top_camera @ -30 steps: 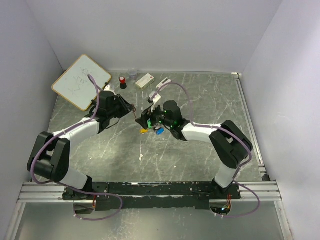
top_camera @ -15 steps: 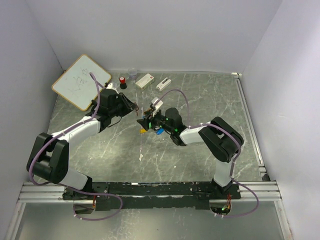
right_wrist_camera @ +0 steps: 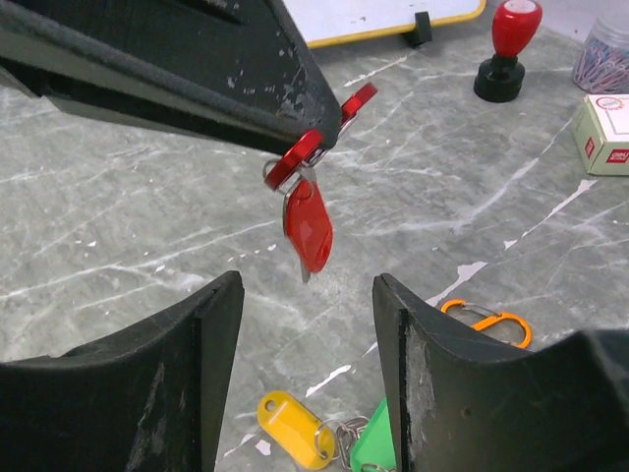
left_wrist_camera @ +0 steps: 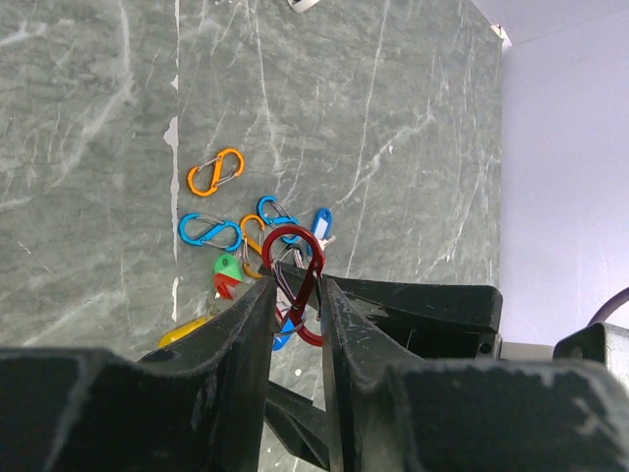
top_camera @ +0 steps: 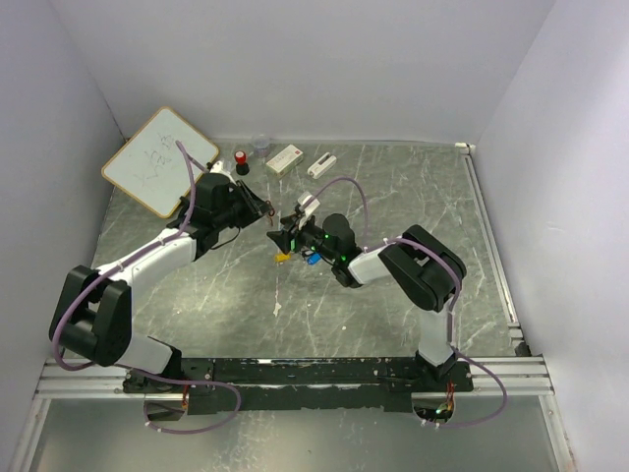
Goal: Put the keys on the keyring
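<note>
**STATUS: LEFT GRIPPER HOLDS KEYRING, 1 RED KEY HANGING FROM IT**

**Arm pose.** In the top view, the left arm reaches forward and inward from its base. The left gripper point(top_camera: 263, 218) sits near the middle of the table point(top_camera: 413, 197). The right arm is doubled back at the elbow, with its forearm running leftward. The right gripper point(top_camera: 285, 239) faces the left gripper, close to it.

**Grip state.** The left gripper point(left_wrist_camera: 297, 285) is clamped on the red carabiner keyring point(left_wrist_camera: 293, 258). The right gripper point(right_wrist_camera: 307, 295) is spread wide and holds nothing.

**Task items.**
1. The keyring's long axis runs along the gap between the left fingers. Its rounded end projects beyond the fingertips.
2. In the right wrist view, the red key point(right_wrist_camera: 308, 224) hangs from the keyring's low end point(right_wrist_camera: 295, 157), clear of the table. Its long axis is near vertical, tip down, above the gap between the right fingers.
3. The other keys lie on the table below the grippers: a yellow key point(right_wrist_camera: 287, 415), a green key point(right_wrist_camera: 373, 442) and a blue key point(left_wrist_camera: 319, 224).
4. Orange and blue loose carabiners point(left_wrist_camera: 214, 172) lie beside them.
</note>
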